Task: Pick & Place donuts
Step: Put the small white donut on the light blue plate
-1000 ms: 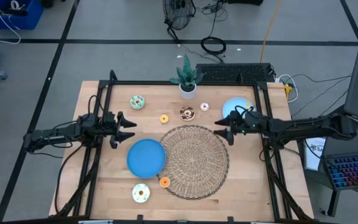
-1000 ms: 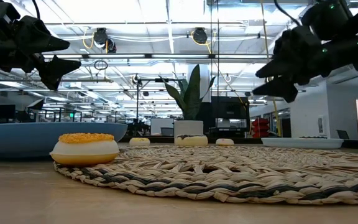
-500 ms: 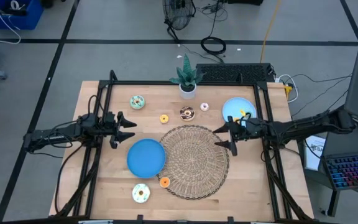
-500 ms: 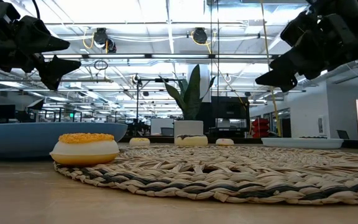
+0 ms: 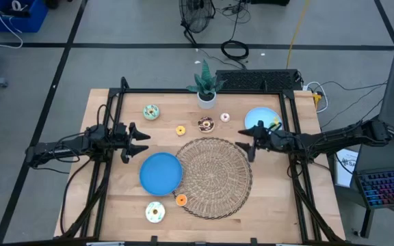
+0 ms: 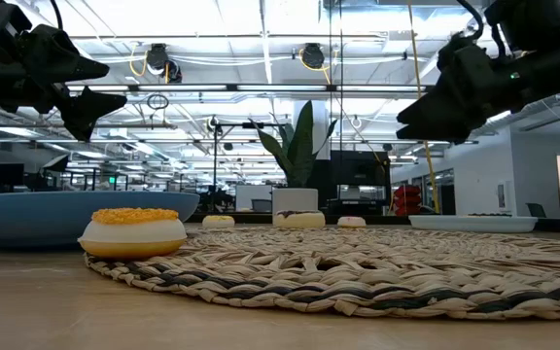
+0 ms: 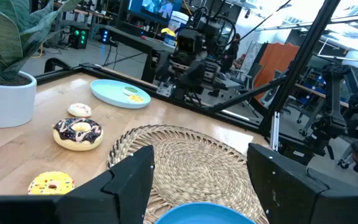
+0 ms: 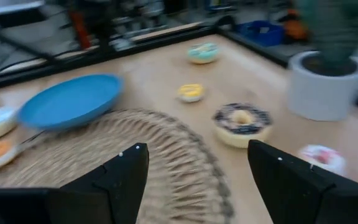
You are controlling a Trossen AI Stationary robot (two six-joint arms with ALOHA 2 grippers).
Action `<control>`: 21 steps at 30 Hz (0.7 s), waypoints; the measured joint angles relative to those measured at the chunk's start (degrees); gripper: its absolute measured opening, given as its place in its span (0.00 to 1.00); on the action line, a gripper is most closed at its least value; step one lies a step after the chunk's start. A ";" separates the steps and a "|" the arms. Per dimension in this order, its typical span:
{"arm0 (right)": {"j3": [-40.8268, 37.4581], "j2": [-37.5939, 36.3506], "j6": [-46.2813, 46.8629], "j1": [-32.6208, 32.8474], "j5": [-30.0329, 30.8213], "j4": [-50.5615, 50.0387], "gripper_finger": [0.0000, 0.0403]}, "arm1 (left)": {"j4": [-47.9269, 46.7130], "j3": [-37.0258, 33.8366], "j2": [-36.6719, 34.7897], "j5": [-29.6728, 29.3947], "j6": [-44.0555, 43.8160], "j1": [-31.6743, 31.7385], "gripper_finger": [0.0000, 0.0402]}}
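My left gripper (image 5: pixel 142 141) hangs open and empty beside the blue plate (image 5: pixel 161 172), donuts (image 5: pixel 206 124) lie scattered around the wicker mat (image 5: pixel 214 176), and my right gripper (image 5: pixel 243 148) hovers open over the mat's right edge.

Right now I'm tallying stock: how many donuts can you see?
8: mint, yellow, brown, pink near the plant; two on the pale plate; white, orange beside the mat. More may be hidden.

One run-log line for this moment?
left pincer: open, empty, beside blue plate | right pincer: open, empty, over mat edge | donuts: none held
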 joint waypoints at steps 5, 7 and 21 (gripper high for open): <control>0.00 0.00 1.41 0.02 5.36 0.00 0.64 | -0.01 0.00 0.00 0.00 0.00 0.00 0.64; 0.00 0.00 2.81 0.00 8.11 -0.10 0.64 | -0.01 0.00 0.00 0.00 0.00 0.00 0.64; 0.00 0.00 5.53 -0.02 20.19 -0.88 0.63 | -0.02 0.01 0.00 0.00 0.00 0.00 0.64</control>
